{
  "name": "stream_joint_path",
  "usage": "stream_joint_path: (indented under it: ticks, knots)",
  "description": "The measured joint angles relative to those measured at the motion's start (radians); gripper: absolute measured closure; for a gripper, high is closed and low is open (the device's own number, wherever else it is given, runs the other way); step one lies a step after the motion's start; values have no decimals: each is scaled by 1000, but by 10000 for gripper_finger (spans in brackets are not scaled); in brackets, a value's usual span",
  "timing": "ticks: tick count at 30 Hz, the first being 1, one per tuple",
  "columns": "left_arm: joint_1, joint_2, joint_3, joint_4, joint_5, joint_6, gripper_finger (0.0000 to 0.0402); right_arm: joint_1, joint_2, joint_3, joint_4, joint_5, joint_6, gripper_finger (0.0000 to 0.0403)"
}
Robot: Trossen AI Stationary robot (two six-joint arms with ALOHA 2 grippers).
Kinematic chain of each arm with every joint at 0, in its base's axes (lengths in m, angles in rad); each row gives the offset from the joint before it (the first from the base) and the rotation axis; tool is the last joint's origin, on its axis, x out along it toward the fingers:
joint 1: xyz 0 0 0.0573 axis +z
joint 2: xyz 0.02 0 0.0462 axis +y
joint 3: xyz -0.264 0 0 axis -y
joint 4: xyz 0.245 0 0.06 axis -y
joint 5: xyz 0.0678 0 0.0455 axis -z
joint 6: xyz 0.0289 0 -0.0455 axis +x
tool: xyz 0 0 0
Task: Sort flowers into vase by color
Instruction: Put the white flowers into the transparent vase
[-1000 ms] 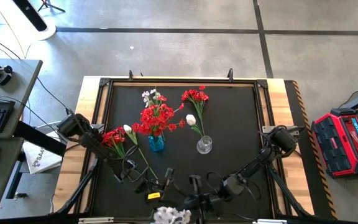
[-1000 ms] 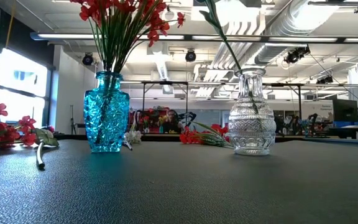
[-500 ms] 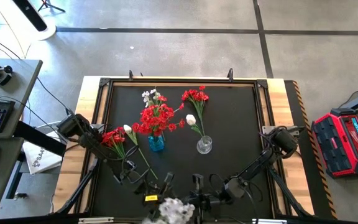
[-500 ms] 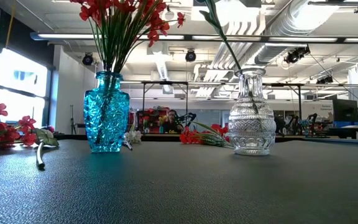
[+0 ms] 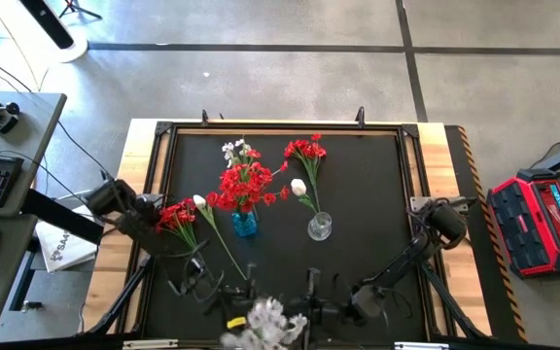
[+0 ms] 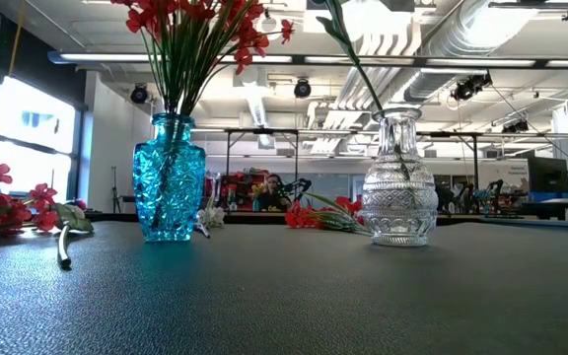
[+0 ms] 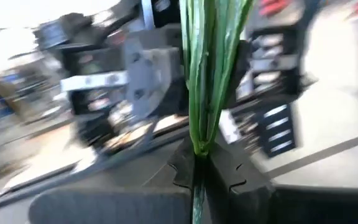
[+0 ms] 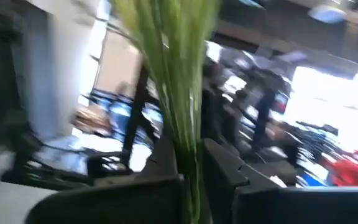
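Sorting was partway done: blue vase [image 5: 244,225] left of frame centre in the high view already held a red bunch [image 5: 245,185], clear vase [image 5: 320,227] just right of it held one white flower [image 5: 298,187]. Left to sort, as far as shown: red sprigs [image 5: 178,215] with a white bud [image 5: 200,201] lying on the desk [image 5: 377,194] at mid left, a red sprig [image 5: 305,152] and a small white sprig [image 5: 238,151] lying flat at the upper middle behind the vases. A white sprig [image 5: 266,317] sat at the bottom centre edge of the high view, above the desk between the two arms, blurred. Left end effector [image 7: 199,168] was closed on a bundle of green stems [image 7: 207,68], stems running straight up out of the pinch in the left wrist view. Right end effector [image 8: 190,163] was likewise clamped on green stems [image 8: 169,68] in its wrist view. Probably both held the same white sprig, mid hand-over or regrip; can't confirm from the high view. Both arms were folded low at the bottom of the high view, elbows out to mid left and mid right, wrists meeting at bottom centre. Next target judged the clear vase.
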Motion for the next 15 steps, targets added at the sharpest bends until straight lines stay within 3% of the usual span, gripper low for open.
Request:
stream_joint_path:
  ticks: [5,9,15]
  knots:
    - [-48,-41,34,-156,-217,-23,400,75,0,0,10,319,-77,309]
    - [-55,-60,50,-213,-257,-59,400,111,0,0,-6,530,-41,238]
    - [-47,-60,56,-214,-257,-62,401,75,0,0,-149,429,164,164]
